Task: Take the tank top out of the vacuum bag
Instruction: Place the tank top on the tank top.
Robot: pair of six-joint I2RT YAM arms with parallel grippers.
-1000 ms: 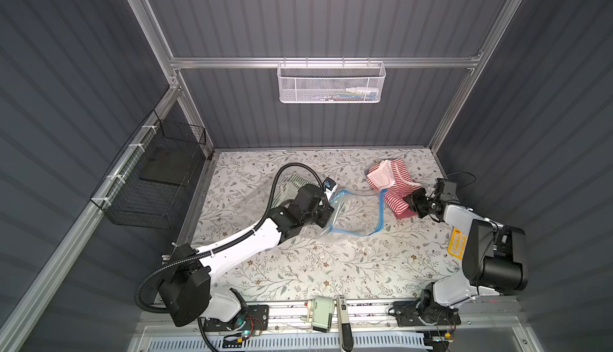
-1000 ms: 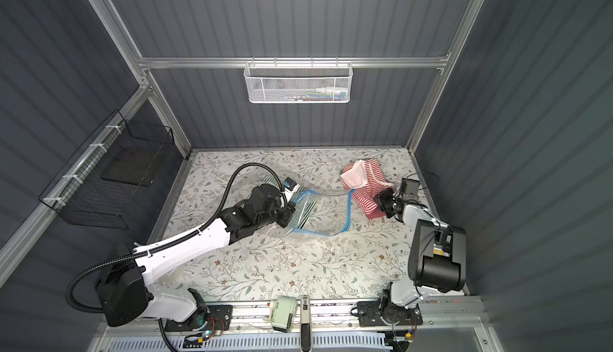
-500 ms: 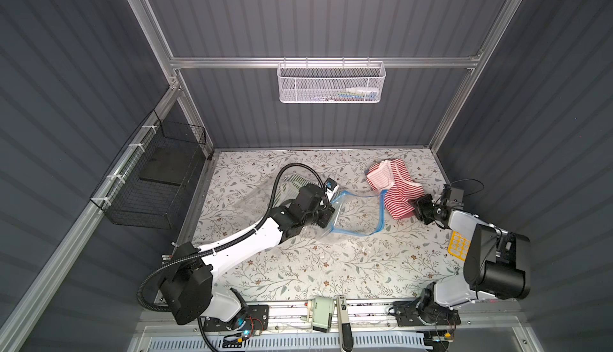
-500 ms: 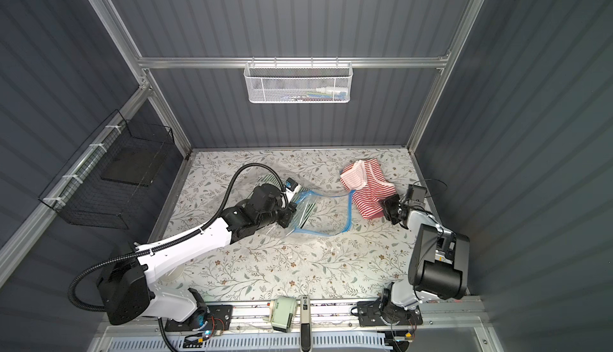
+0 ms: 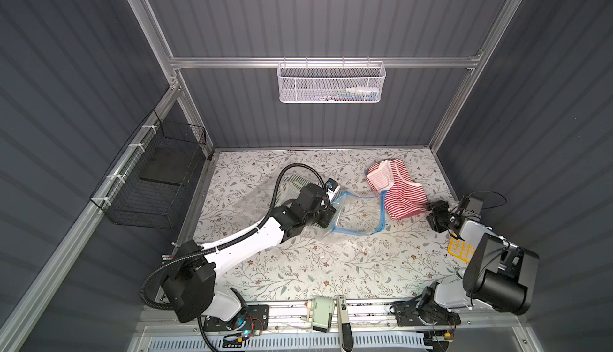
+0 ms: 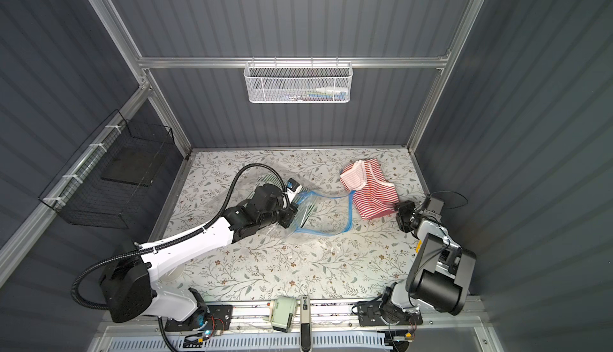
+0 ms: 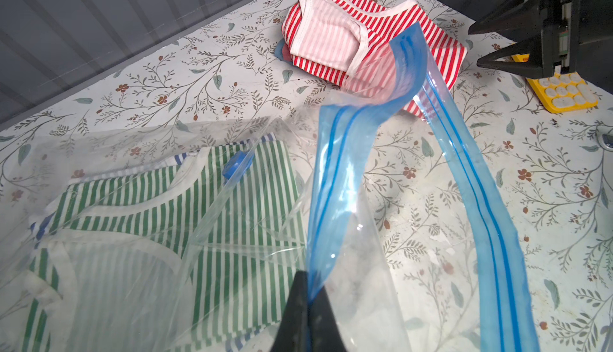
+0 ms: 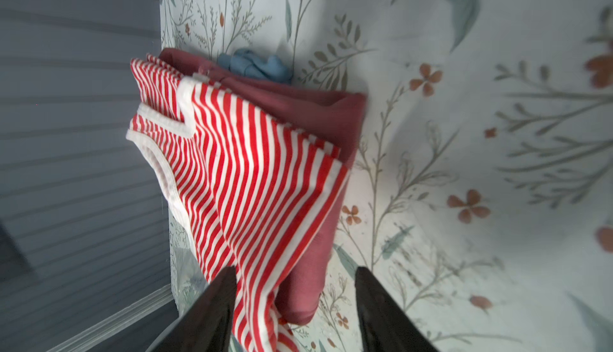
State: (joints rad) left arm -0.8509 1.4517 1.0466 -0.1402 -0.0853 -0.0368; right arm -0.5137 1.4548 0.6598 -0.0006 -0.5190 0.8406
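The vacuum bag [image 5: 356, 216] [image 6: 318, 214] lies crumpled mid-table, clear plastic with a blue zip strip [image 7: 341, 181] and a blue valve cap [image 7: 237, 168]. My left gripper [image 5: 327, 217] [image 6: 288, 219] [image 7: 308, 280] is shut on the zip-strip edge and holds it up. A green-striped tank top [image 7: 142, 201] lies inside the bag. A red-striped tank top [image 5: 398, 191] [image 6: 371, 194] [image 7: 335, 35] [image 8: 252, 168] lies outside it at the far right. My right gripper [image 5: 431, 217] [image 6: 401, 217] [image 8: 295, 272] is open at that top's near edge, holding nothing.
A maroon cloth [image 8: 315, 118] and a blue cloth [image 8: 255, 63] lie under the red-striped top. A yellow tray [image 7: 564, 91] sits by the right arm. A white mesh basket [image 5: 331, 83] hangs on the back wall, a black wire basket [image 5: 156, 181] on the left wall.
My right gripper has opened, let go of the red-striped top and drawn back toward the right wall. The left gripper has kept its hold on the bag.
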